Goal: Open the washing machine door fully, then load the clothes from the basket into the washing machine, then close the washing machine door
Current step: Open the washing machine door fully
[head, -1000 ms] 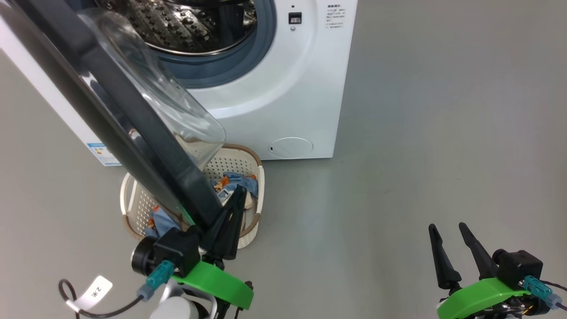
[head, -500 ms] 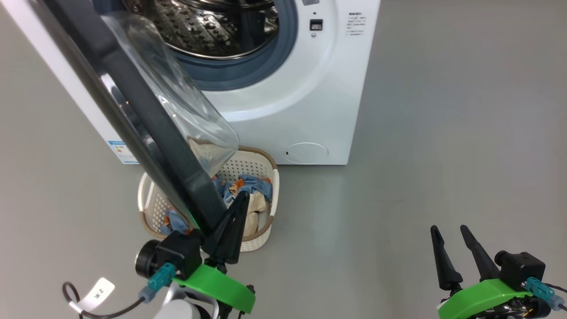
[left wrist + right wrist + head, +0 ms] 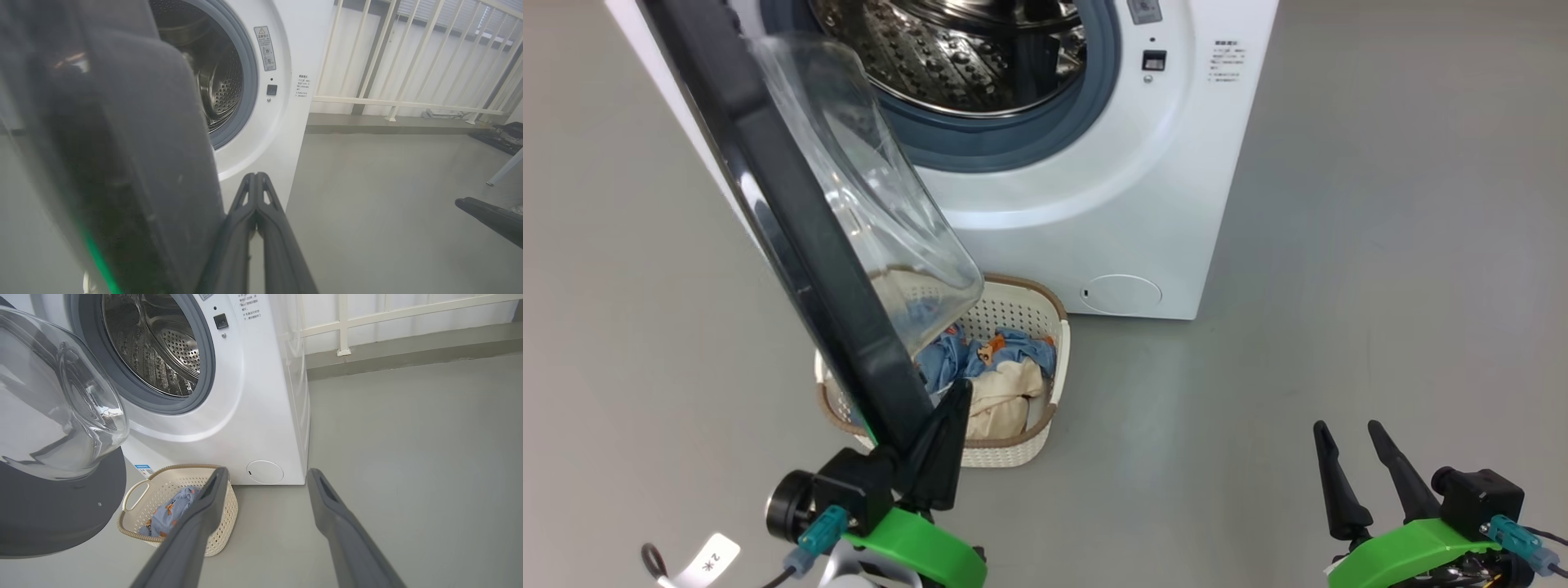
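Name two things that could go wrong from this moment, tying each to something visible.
1. The left gripper is shut and sits beside the lower edge of the washing machine door, not clamped on it. It could slip off when pushing the door wider.
2. The door overhangs the basket and hides part of the clothes. An arm reaching in may knock the glass bowl or leave a garment behind.

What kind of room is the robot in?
Probably a laundry spot: a white washing machine, a basket of clothes on bare grey floor, and a white railing behind.
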Motion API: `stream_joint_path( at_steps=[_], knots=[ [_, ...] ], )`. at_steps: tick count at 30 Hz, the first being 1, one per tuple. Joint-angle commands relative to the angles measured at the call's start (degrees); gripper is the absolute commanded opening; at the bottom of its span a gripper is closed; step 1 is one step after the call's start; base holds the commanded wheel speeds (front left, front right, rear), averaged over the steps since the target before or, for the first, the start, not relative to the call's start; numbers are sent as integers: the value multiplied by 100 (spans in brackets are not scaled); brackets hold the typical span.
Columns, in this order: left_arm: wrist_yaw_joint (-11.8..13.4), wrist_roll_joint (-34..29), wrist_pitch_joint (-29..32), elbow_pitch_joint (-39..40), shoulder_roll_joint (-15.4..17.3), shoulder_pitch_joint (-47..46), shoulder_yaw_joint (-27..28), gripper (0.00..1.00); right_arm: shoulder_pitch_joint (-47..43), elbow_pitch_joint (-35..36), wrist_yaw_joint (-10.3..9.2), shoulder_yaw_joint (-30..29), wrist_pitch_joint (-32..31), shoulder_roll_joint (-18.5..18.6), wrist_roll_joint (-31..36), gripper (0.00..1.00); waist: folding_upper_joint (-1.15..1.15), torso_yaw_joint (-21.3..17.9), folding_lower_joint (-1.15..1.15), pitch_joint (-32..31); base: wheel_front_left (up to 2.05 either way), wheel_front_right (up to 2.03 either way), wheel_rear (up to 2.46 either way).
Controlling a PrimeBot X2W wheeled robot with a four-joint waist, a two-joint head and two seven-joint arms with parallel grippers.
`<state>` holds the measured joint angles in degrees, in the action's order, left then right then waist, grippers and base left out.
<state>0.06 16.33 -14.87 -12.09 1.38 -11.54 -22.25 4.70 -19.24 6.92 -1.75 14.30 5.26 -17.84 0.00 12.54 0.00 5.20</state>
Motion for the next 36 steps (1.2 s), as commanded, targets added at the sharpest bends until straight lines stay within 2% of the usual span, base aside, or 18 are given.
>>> stream_joint_path(
  at_steps=[1, 9, 23, 36],
  knots=[
    [81, -36, -13, 59, 150, -55, 292, 0, 36, 112, 57, 163, 70, 3, -48, 100, 0, 35, 0, -31, 0, 0, 0],
    [167, -69, -13, 97, 150, 66, 383, 0, -6, 117, 57, 153, 70, -9, -47, 100, 0, 161, 0, -61, 0, 0, 0],
    [282, -100, -13, 323, 150, 364, 674, 0, -57, 104, 57, 127, 70, -45, -49, 100, 0, 648, 0, -82, 0, 0, 0],
    [438, -38, -13, 428, 309, 623, 1356, 0, -91, 114, 57, 106, 70, -48, -54, 100, 0, 905, 0, -113, 0, 0, 0]
  ],
)
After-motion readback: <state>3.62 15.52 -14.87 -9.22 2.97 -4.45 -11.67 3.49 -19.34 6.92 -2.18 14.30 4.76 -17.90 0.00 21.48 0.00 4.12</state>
